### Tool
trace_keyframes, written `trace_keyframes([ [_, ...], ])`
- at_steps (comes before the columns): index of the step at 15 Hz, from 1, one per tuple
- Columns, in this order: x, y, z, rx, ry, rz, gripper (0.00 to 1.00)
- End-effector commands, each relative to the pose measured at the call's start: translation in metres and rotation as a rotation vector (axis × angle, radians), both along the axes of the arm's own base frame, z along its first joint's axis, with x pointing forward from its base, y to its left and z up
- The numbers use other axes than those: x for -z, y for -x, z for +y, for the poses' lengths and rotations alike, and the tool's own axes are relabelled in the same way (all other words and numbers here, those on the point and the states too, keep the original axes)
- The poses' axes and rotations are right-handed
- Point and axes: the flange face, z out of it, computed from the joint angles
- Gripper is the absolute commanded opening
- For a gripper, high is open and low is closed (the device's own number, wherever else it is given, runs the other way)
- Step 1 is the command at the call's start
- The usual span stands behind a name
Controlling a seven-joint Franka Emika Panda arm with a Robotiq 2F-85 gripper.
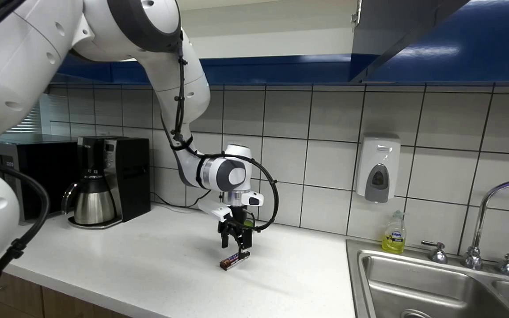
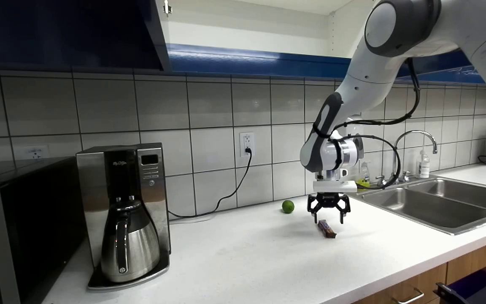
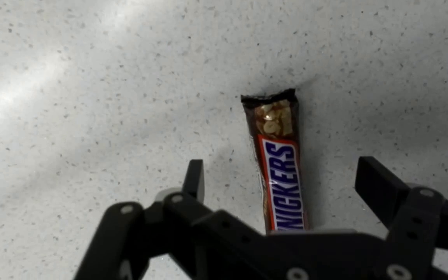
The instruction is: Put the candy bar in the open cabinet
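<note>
Low in the wrist view the claw (image 3: pixel 280 171) stands released, its fingers spread to either side of the bar (image 3: pixel 278 155). The bar lies on the tabletop (image 3: pixel 91 97), pale with dark flecks. In an exterior view a microwave (image 2: pixel 36 211) fills the lower left, a coffee maker (image 2: pixel 152 194) just beside it; the bar shows right of centre, a green ball (image 2: pixel 287 206) farther back. In an exterior view a steel sink (image 1: pixel 357 282) takes the lower right, a bottle (image 1: pixel 393 238) at its back edge. Beyond stands the wall (image 1: pixel 283 159), pale tiles with dark joints, a dispenser (image 1: pixel 379 170) mounted on it. Across the top of both exterior views, the cabinet (image 2: pixel 243 33) stands open, white inside over a blue edge.
</note>
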Motion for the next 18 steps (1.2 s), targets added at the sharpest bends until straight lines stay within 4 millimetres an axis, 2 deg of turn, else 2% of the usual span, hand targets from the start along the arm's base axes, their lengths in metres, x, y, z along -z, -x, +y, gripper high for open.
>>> trace_keyframes([
  [1, 0.004, -0.014, 0.001, 0.002, 0.035, 0.002, 1.00],
  [8, 0.017, -0.023, 0.003, -0.007, 0.046, 0.012, 1.00],
  [17, 0.022, -0.027, 0.001, -0.007, 0.049, 0.015, 1.00],
  [18, 0.023, -0.028, 0.001, -0.008, 0.049, 0.016, 0.82],
])
